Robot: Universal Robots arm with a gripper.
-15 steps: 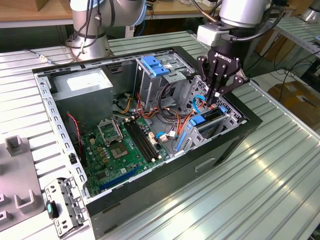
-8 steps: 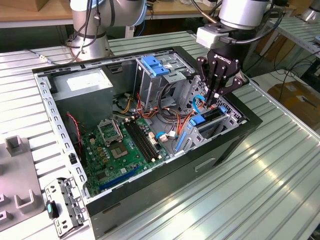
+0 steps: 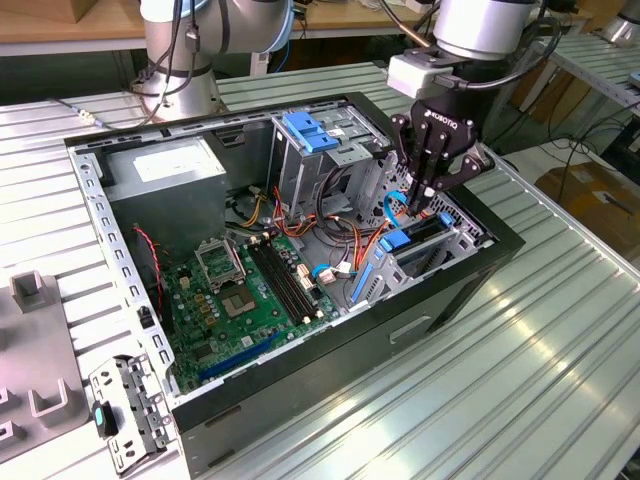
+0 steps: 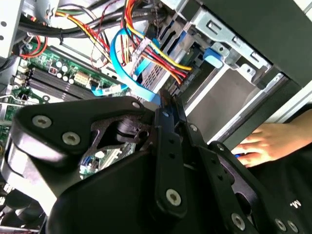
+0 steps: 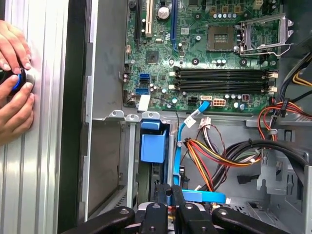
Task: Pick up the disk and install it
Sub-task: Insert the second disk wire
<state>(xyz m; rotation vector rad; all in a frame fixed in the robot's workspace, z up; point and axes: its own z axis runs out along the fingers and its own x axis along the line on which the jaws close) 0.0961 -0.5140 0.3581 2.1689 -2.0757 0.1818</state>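
Near edge, exterior view's left: a grey metal bracket (image 3: 128, 412) with a green tab, lying on the ribbed table (image 3: 520, 400) just beside the computer case (image 3: 300, 400).

Case interior, near: green motherboard (image 3: 245, 290), with black memory slots and an empty processor socket.

Exterior view's right: drive bay (image 3: 440, 250), metal-walled. The disk (image 3: 415, 240) stands on edge in it, blue rail uppermost; its blue end tab (image 5: 152, 146) appears in the first wrist view.

Above the disk: gripper (image 3: 420, 200), black, pointing down, fingers pressed together, at or just above the disk's far end, beside a blue ribbon cable (image 4: 122, 68).

Far: blue-topped drive cage (image 3: 310, 150); grey power supply (image 3: 165, 175) with white sticker.

Outside the case, first wrist view: a person's hand (image 5: 13, 83) on a blue-ringed knob.
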